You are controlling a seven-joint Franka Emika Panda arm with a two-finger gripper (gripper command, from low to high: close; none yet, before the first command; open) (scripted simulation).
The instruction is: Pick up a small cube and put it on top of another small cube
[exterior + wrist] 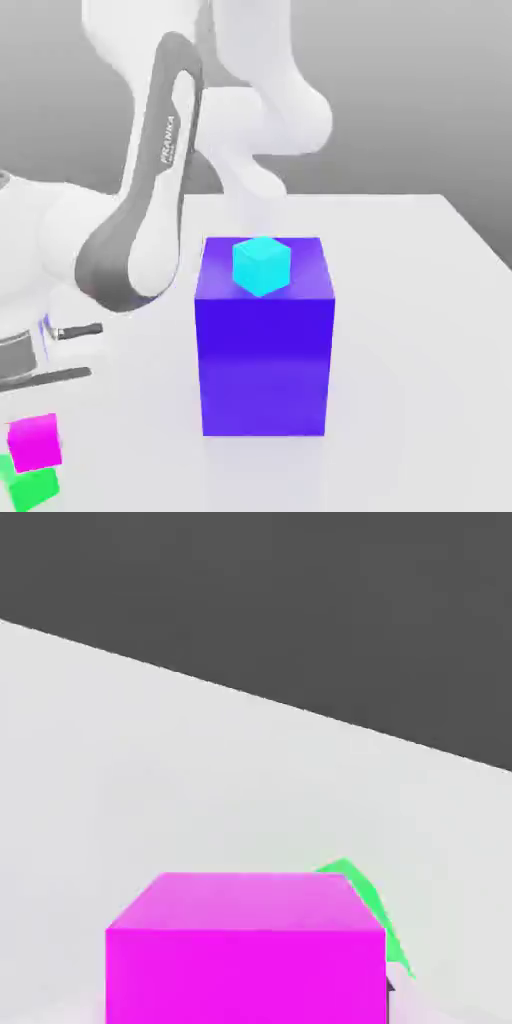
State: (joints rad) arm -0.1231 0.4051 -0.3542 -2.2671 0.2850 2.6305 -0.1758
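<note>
Behind magenta cube [245, 948], half-hidden green cube [372, 912]

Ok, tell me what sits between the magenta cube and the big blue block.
Nothing: in the exterior view, only bare white table lies between the magenta cube, stacked on the green cube, and the big blue block.
</note>
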